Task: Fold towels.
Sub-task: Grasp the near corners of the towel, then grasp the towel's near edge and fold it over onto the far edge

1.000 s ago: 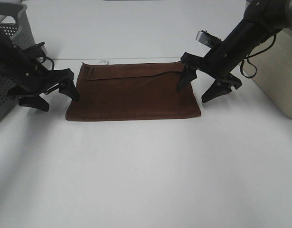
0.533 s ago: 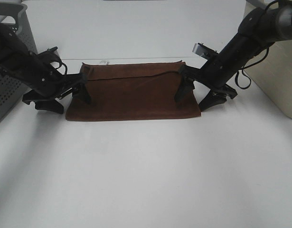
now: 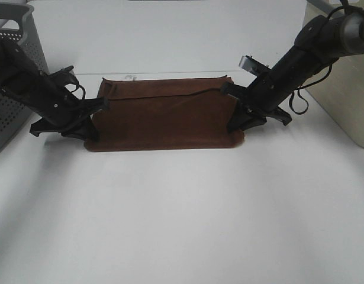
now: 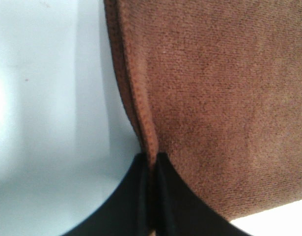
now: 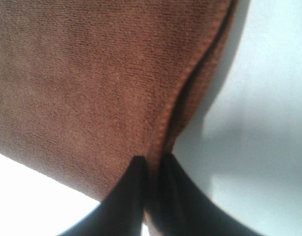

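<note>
Right at the pinch points, both sets of jaws are clamped down on cloth: the left gripper [image 4: 151, 164] has the towel [image 4: 214, 98] by its stitched hem, which runs straight into the slit between the two black fingers, and the right gripper [image 5: 151, 166] has the opposite hem squeezed the same way, with a second layer of cloth peeking out just beside it. From the high camera, each grip sits on a short edge close to the near corners, and those corners look pulled in a bit. Everything else on the towel lies flat on the white table [image 3: 182, 225], set toward the far side and roughly centered, near edge straight, with a folded flap's edge running across near the far side and a small white tag [image 3: 131, 77] at the far edge. Plenty of bare table toward the camera, and some behind too. Tighter at the sides: a grey perforated basket [image 3: 19, 35] sits close behind the left arm, and a beige box [image 3: 347, 100] near the right arm. Count: one towel, one tag, two grippers, one basket, one box.
</note>
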`<state>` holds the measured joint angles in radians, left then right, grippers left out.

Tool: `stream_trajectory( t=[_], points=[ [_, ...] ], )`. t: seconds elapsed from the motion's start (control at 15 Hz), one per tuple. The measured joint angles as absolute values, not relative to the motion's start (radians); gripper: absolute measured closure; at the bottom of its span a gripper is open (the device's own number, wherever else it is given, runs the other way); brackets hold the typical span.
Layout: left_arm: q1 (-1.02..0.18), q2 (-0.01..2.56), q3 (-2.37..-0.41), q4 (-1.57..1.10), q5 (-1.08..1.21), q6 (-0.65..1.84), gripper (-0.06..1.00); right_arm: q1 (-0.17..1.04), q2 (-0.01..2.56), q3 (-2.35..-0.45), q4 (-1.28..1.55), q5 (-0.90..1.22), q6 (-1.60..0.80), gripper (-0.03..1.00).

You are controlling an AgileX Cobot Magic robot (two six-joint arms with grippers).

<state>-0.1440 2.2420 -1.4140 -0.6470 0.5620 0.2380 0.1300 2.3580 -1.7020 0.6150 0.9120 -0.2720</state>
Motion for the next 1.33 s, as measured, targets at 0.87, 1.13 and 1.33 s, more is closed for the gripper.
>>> stream_trajectory(
  t=[0.87, 1.13, 1.33],
  points=[
    [-0.150, 1.971, -1.025, -0.593, 0.633, 0.277, 0.94, 0.131, 2.039, -1.153, 0.578, 0.807, -0.248, 0.97],
    [-0.150, 1.898, -0.897, -0.594, 0.607, 0.291, 0.94, 0.132, 1.956, -0.974, 0.616, 0.755, -0.297, 0.97],
    [-0.150, 1.860, -0.891, -0.598, 0.603, 0.294, 0.94, 0.132, 1.932, -0.962, 0.633, 0.755, -0.322, 0.97]
  ],
)
